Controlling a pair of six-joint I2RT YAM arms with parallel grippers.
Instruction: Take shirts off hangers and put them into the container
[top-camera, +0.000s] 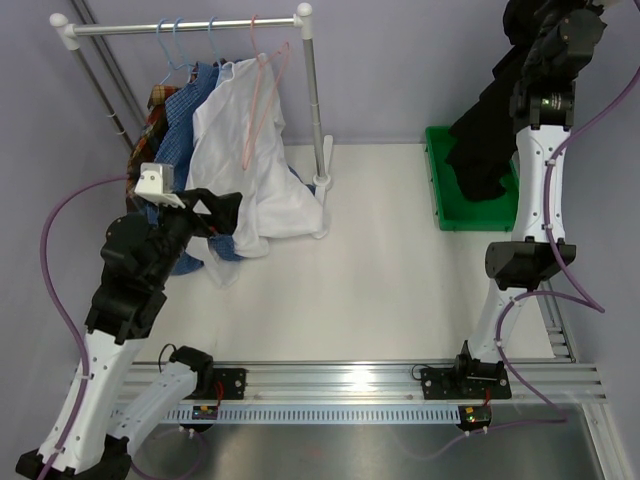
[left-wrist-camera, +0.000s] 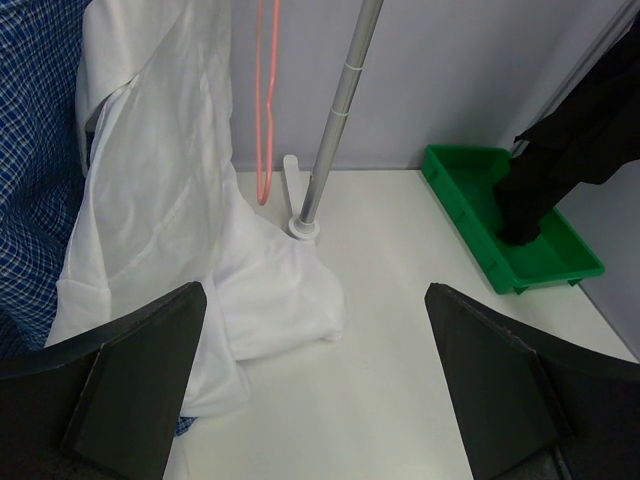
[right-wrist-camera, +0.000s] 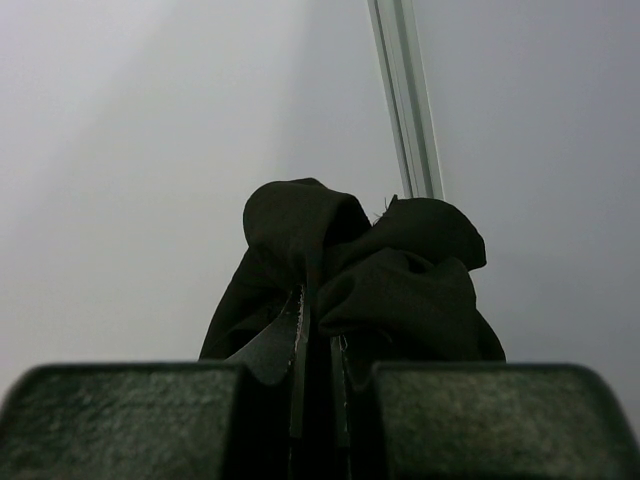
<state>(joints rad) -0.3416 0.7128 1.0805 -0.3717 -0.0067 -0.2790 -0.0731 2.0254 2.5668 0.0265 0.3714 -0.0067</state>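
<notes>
Right pincer (right-wrist-camera: 318, 335) clenched on the limp black cloth shirt (top-camera: 485, 140), upper right of the overhead view. Its lower end sits in the shallow bright green plastic tray (top-camera: 470, 222). I advise lowering centrally before letting go, lest cloth spill over the rim. Left pincer (left-wrist-camera: 315, 300) released.

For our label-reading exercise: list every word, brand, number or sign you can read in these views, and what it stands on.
None can be read in any view.
Small black board on the near metal rail: coloured specks, too small to read.
Bright green plastic tray, white cloth shirt, black cloth shirt: no print visible.
</notes>
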